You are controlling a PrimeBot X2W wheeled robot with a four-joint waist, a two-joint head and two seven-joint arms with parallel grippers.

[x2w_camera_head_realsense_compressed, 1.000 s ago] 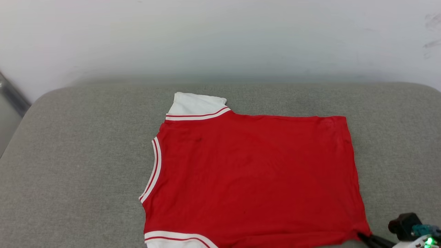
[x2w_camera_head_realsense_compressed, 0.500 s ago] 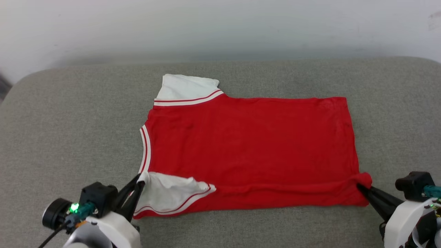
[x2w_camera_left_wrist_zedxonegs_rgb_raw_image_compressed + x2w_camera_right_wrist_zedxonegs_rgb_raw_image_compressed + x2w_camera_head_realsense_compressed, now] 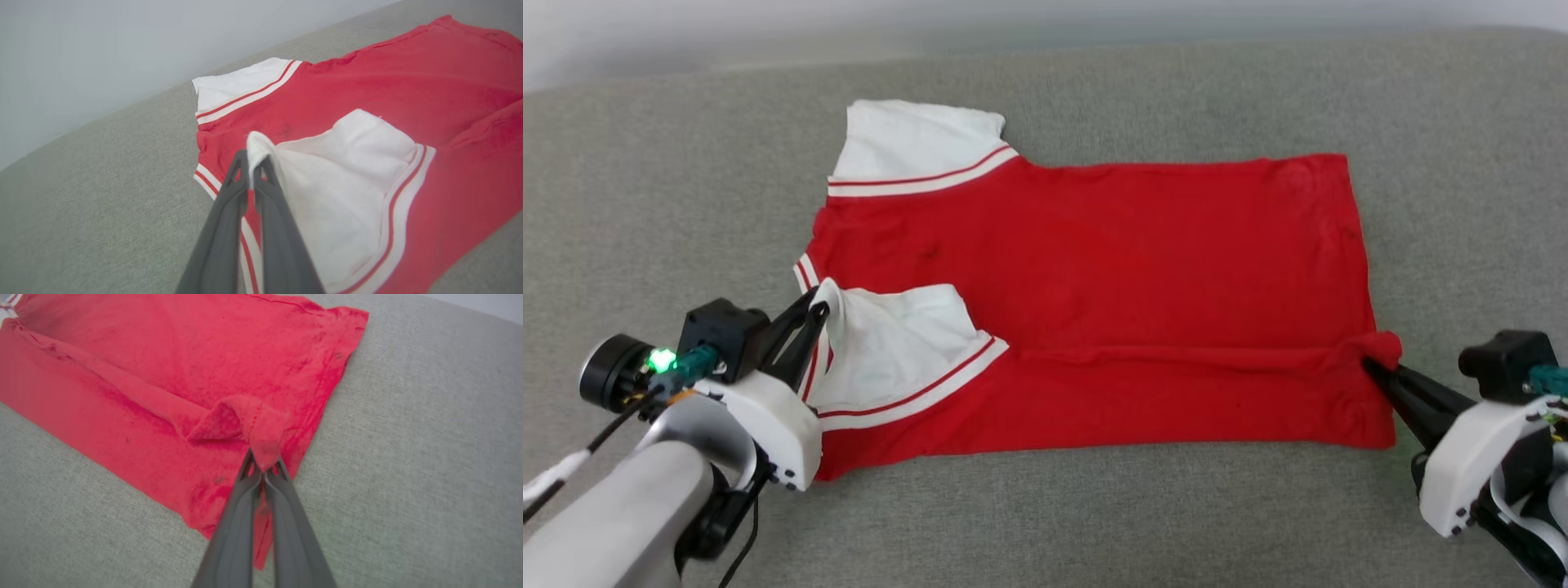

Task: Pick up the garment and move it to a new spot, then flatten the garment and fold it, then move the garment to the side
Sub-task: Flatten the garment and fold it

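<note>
The garment [image 3: 1111, 269] is a red T-shirt with white sleeves, spread sideways on the grey cushion, neckline to the left. My left gripper [image 3: 818, 310] is shut on the near white sleeve [image 3: 894, 343], whose corner is lifted and folded over the red body; the left wrist view shows this gripper [image 3: 253, 157] pinching the sleeve's white edge [image 3: 347, 183]. My right gripper [image 3: 1368, 366] is shut on the near hem corner [image 3: 1380, 347], raised into a small peak, which the right wrist view shows between the closed tips of this gripper [image 3: 263, 467]. A long crease [image 3: 1176, 355] runs between the two grips. The far sleeve [image 3: 915, 143] lies flat.
The grey fabric cushion [image 3: 686, 163] extends well beyond the shirt on all sides. A pale wall [image 3: 102, 49] rises behind its far edge.
The head camera has tilted down. Both grippers, holding the near edge, have carried it away from me over the shirt; the near sleeve now lies further onto the red body.
</note>
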